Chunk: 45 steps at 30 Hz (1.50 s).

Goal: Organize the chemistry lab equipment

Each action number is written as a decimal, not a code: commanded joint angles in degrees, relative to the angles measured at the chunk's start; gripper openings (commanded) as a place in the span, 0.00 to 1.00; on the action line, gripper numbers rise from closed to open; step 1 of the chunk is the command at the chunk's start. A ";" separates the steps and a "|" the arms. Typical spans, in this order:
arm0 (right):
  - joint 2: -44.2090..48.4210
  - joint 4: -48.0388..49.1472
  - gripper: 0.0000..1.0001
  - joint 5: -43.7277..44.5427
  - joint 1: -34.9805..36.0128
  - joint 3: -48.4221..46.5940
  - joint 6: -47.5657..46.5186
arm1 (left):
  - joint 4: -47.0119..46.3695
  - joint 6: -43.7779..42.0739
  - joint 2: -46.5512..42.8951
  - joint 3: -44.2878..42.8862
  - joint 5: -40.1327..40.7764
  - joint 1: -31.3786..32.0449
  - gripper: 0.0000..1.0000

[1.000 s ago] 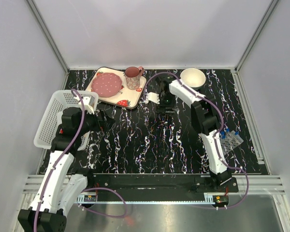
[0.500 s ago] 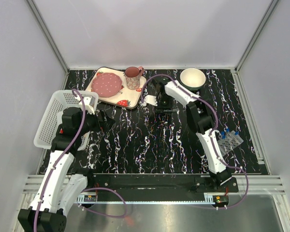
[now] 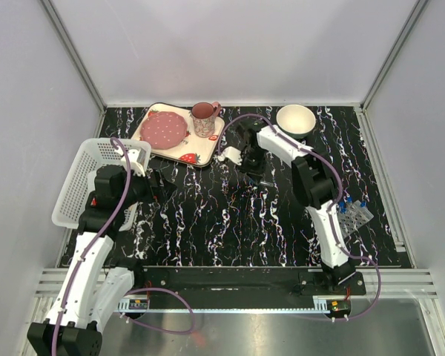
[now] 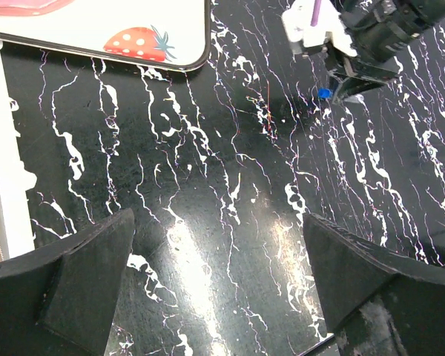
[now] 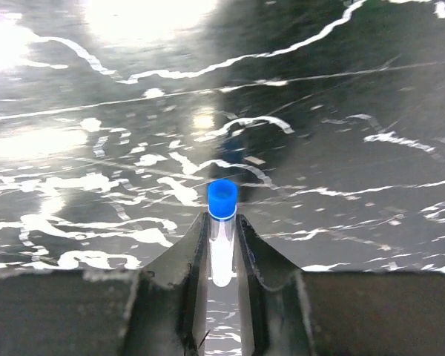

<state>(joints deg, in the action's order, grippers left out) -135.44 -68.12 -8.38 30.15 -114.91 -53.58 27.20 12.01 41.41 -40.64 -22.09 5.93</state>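
R pincer [image 5: 222, 248]: jaws closed tight on a blue-capped test tube [image 5: 222, 233]. One finger is pressed to each side of the clear body. The blue cap [image 5: 222, 199] pokes out to one side of the fingertips, along the black marbled table [image 5: 341, 89]. Can't tell whether the tube is lifted or touching the surface.

In the top view the R arm reaches to upper centre of frame. Its pincer [image 3: 255, 175] points down at the table, just right of the strawberry-print tray [image 3: 196, 150]. The tube is too small to make out there. The L wrist view has the same pincer in its upper right, w/ the blue cap [image 4: 323, 93] as a dot at its tip.

L pincer [image 4: 219, 245]: wide open, nothing btwn the fingers, only table below. In the top view it sits [image 3: 162, 185] at left-centre, beside the white basket [image 3: 74, 185] on the table's left edge.

Clear tube rack [image 3: 354, 217] is at mid-right of the top view, just beside the R arm's lower link. Several blue-capped tubes [image 3: 343, 202] stand in it, well apart from the held one.

The tray, upper left, carries a pink plate [image 3: 163, 130] and a pink cup [image 3: 204, 119]. A white bowl [image 3: 296, 119] sits upper centre-right, near the R arm.
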 commanded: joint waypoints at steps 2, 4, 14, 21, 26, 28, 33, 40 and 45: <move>14.66 3.51 0.20 -11.82 0.17 6.80 9.45 | -1.71 -0.32 -1.33 0.12 -0.59 -0.05 0.99; 19.82 4.57 0.20 -14.89 0.26 9.17 11.56 | -1.71 -0.32 -1.50 0.21 -0.77 -0.05 0.99; 41.73 4.92 0.20 -22.72 -4.48 16.12 16.05 | -1.71 -0.67 -1.24 0.30 -1.12 0.04 0.99; 59.63 8.52 0.20 -28.88 -17.91 26.73 19.47 | -2.06 -0.85 -1.07 0.21 -2.87 0.13 0.99; 72.22 12.21 0.21 -30.11 -31.95 35.53 20.97 | -2.50 -0.85 -0.89 0.30 -4.01 0.13 0.99; 77.59 13.62 0.21 -29.85 -36.02 40.01 21.41 | -2.76 -0.76 -0.45 0.39 -4.89 0.04 0.99; 84.36 14.15 0.22 -30.02 -49.97 49.60 18.35 | -3.03 -0.76 1.04 0.39 -7.00 0.22 0.99; 82.27 14.15 0.21 -39.33 -70.12 57.60 8.86 | -3.56 -0.76 1.66 0.48 -7.97 0.31 0.99; 77.88 14.41 0.21 -45.83 -79.54 61.12 2.88 | -4.00 -0.50 2.71 0.65 -9.38 0.31 0.99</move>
<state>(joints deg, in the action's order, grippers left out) -56.07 -55.09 -45.95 -44.38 -55.53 -43.99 26.65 11.92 43.29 -40.62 -28.93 6.17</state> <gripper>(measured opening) 0.219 0.984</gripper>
